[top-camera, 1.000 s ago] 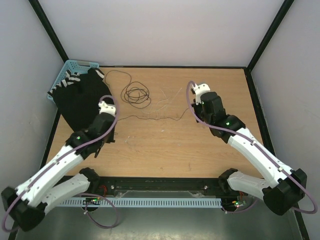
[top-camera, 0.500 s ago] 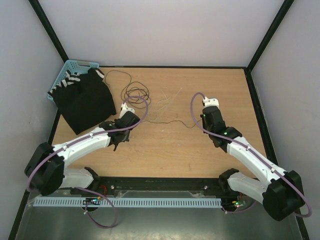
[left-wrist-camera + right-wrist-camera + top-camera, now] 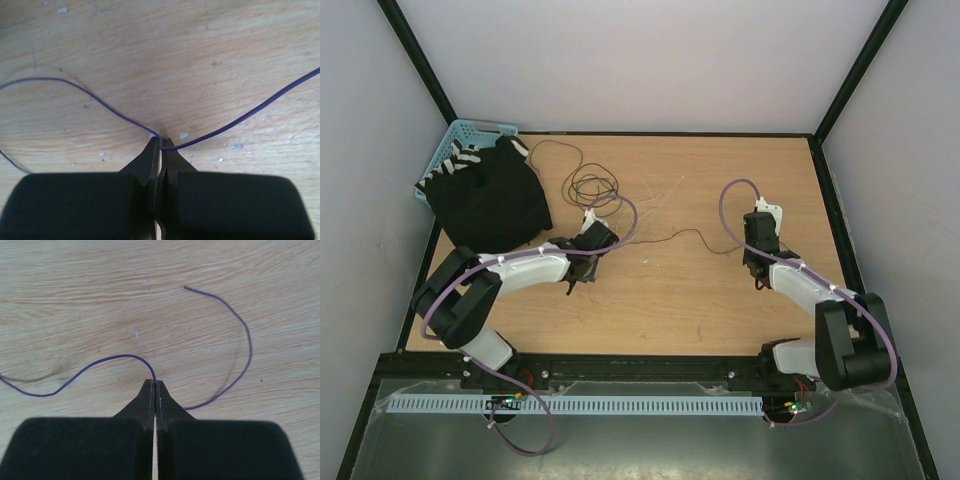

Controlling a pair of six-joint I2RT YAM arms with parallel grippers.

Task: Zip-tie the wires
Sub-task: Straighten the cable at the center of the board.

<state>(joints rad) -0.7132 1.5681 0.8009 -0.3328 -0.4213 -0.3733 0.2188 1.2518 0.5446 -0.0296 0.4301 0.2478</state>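
Note:
The wires are thin dark strands. A coil (image 3: 592, 188) lies at the back left of the wooden table (image 3: 660, 300), and one strand (image 3: 685, 234) runs from it to the right. My left gripper (image 3: 592, 256) is down at the table, shut on this strand. In the left wrist view the strand (image 3: 100, 102) looks purple and leaves the closed tips (image 3: 161, 141) to both sides. My right gripper (image 3: 753, 258) is shut on the strand's right part. In the right wrist view the strand (image 3: 100, 362) enters the closed tips (image 3: 155, 384), and its free end (image 3: 240, 325) curls to the right.
A black cloth (image 3: 490, 198) lies at the back left, partly over a blue basket (image 3: 460, 132). Thin white strips (image 3: 658, 192) lie on the table right of the coil. Black frame posts stand at the back corners.
My left arm has swept right from the black cloth to the strand. My right gripper has drawn back to the right, and the strand has shifted right with it.

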